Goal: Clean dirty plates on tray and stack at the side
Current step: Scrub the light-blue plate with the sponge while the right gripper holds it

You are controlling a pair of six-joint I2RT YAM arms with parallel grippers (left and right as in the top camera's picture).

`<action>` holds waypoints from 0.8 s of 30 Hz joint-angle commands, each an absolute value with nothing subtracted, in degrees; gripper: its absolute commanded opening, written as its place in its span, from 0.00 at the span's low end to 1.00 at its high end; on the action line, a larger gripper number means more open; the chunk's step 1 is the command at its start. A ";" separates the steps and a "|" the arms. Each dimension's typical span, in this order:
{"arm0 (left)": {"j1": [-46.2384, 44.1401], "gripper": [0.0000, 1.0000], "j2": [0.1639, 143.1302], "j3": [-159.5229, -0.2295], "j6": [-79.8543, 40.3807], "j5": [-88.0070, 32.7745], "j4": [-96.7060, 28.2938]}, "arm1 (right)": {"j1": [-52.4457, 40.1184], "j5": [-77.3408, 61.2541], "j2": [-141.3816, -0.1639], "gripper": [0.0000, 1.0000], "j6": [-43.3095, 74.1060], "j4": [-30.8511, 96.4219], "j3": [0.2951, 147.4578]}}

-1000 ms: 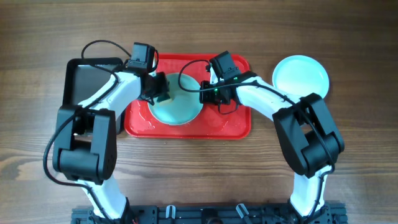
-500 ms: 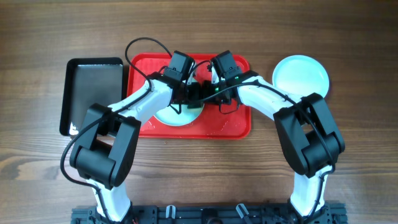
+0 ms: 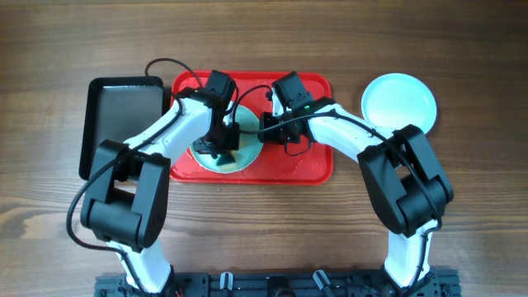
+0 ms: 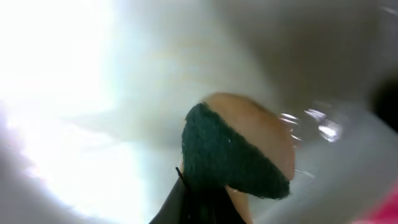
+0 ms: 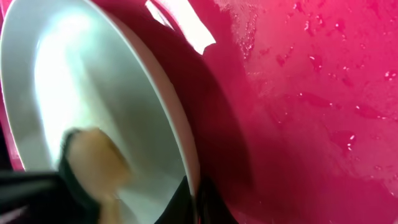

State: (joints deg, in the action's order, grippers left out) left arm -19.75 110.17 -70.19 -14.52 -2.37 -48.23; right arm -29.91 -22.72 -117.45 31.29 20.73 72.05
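Seen from above, a red tray (image 3: 309, 161) lies in the middle of a wooden surface (image 3: 264, 239). A pale mint plate (image 3: 241, 157) sits on the tray's left half, partly hidden by my two arms, which meet over it. My left jaws are pinched on a sponge (image 4: 233, 155), which has a dark green scouring face and a tan body. The sponge is pressed against the plate's inner face, which glares white in the left wrist view. My right jaws are clamped on the plate's rim, on the side nearest the tray's centre. In the right wrist view the rim runs down into those jaws, and a deep shadow on the tray beside it makes that edge look raised off the tray. The bare tray floor to the right of the plate is wet, with droplets and shiny patches. A second plate (image 3: 399, 101) lies flat on the surface off the tray's right end, not touching it. A black tray (image 3: 124, 124) lies just beside the tray's left end
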 commanded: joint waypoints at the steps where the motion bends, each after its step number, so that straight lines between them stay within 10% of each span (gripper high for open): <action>1: -17.63 0.04 113.25 -67.09 -24.47 27.27 -48.90 | -28.80 -20.03 -118.96 0.04 31.05 21.06 71.72; 12: -20.34 0.04 113.25 -67.09 -26.17 30.94 -36.32 | -28.80 -20.05 -118.96 0.04 31.00 21.04 71.72; 24: -24.34 0.04 113.25 -67.11 -16.62 -11.09 -13.85 | -28.80 -22.00 -118.96 0.04 28.49 20.99 71.72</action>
